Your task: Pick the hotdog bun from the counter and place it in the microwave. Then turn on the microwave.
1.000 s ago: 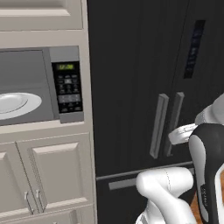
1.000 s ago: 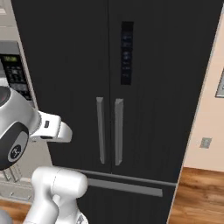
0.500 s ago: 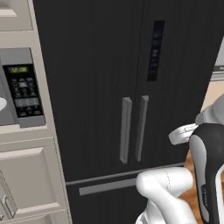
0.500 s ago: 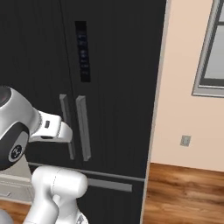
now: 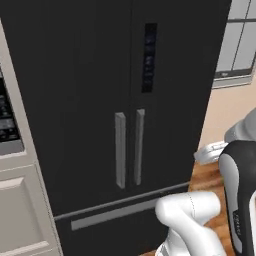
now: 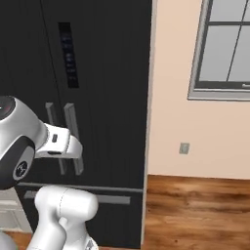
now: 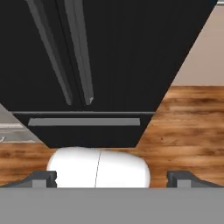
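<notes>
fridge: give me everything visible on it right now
The fridge is tall, matte black and upright, with two upper doors shut. Two grey vertical bar handles sit side by side at the centre seam. A dark control strip runs down the right door. Below, a drawer carries a grey horizontal handle. It abuts pale cabinets and stands on the wood floor. Nothing touches it.

I see my gripper [image 7: 112, 178] with its tips set wide apart and nothing between them. Ahead of it stands the black fridge [image 7: 113, 57], its two grey bar handles [image 7: 70, 48] up and left. Wooden floor [image 7: 183, 127] lies beyond the right tip.
</notes>
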Controlling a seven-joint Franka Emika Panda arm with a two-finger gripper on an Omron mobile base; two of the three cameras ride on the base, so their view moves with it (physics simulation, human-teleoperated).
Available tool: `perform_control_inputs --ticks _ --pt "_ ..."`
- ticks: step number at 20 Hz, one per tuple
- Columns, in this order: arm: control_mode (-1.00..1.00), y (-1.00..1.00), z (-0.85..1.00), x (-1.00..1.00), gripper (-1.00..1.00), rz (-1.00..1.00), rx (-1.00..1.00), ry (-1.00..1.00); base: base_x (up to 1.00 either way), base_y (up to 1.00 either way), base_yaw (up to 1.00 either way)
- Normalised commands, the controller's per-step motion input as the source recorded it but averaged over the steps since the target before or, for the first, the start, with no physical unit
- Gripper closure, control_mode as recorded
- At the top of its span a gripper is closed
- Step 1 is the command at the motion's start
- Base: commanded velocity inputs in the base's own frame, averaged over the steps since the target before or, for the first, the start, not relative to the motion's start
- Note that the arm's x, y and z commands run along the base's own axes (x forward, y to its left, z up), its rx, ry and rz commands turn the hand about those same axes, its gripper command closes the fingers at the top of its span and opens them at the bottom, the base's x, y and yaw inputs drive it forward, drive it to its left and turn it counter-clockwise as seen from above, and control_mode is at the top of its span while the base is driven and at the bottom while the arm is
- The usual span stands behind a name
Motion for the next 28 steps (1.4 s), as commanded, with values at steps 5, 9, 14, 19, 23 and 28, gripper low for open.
perform_control_inputs --ticks 5,9,14,19,23,28 --pt "1.0 0.0 0.0 0.0 -1.0 0.0 0.0 0.0 -0.2 -0.1 -0.59" --pt "1.0 0.0 0.0 0.0 -1.0 0.0 0.0 0.0 -0.16 -0.04 -0.7" --pt "1.0 0.0 0.0 0.0 -1.0 0.0 0.0 0.0 -0.06 0.0 -0.85" --pt "1.0 0.0 0.0 0.0 -1.0 0.0 0.0 0.0 0.0 0.0 -0.95" --pt "1.0 0.0 0.0 0.0 -1.0 0.0 0.0 0.0 0.0 0.03 -1.0" --pt "1.0 0.0 0.0 0.0 -1.0 0.0 0.0 0.0 0.0 0.03 -1.0"
